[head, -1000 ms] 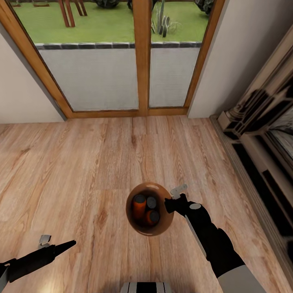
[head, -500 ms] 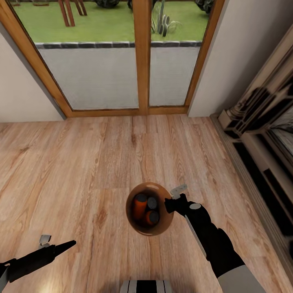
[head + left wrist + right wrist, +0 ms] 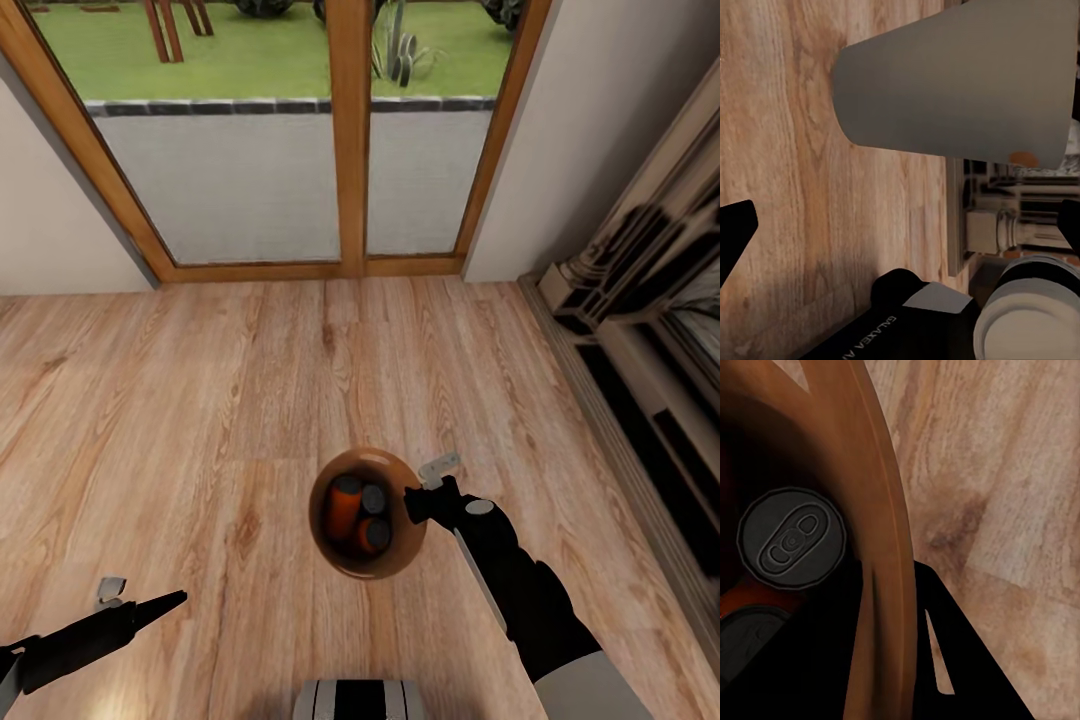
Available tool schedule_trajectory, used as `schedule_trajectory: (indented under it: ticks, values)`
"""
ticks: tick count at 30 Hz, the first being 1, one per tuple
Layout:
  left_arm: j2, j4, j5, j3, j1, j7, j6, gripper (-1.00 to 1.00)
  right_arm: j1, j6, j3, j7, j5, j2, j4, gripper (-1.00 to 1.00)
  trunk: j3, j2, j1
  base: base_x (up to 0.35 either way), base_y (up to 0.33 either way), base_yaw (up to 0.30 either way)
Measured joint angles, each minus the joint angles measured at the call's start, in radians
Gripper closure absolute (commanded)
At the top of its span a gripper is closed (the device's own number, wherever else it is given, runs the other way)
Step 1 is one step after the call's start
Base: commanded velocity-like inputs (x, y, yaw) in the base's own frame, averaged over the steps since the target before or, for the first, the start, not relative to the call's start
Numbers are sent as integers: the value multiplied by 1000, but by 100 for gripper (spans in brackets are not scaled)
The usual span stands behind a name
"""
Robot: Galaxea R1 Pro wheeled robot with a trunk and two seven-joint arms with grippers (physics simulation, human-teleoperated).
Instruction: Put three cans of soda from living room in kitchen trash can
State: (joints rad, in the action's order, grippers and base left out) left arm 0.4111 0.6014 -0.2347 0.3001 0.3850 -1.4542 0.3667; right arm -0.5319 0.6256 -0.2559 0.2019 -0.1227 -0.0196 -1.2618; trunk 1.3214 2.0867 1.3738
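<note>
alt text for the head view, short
The right gripper holds the rim of a bin containing three orange soda cans, above a light wood floor. The left gripper hangs free low at the left; wood-framed glass doors stand ahead.

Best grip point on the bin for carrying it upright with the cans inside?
Grip the bin by its thin upper rim, coming from above on the robot's right side, one finger inside the wall and one outside. The right gripper sits at that spot. The body is wide and tapered, likely too broad to span, and a rim hold keeps the opening up so the cans stay in.
</note>
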Motion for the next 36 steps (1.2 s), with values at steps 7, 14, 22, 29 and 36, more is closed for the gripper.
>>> schedule_trajectory:
  ticks: [7,14,22,29,36]
  values:
    - [0,0,0,0,0,0,0,-100,0,-21,0,0,2,1,0,100,3,7,4,0,0,0]
    - [0,0,0,1,0,0,0,-100,-3,-33,0,0,2,0,0,100,3,7,4,0,0,0]
    - [0,0,0,0,0,0,0,-100,-3,-34,0,0,1,0,0,100,22,49,27,0,0,0]
    - [0,0,0,-1,0,0,0,-100,-3,-34,0,0,1,0,0,100,44,98,54,0,0,0]
    - [0,0,0,-1,0,0,0,-100,-3,-34,0,0,1,0,0,100,60,133,73,0,0,0]
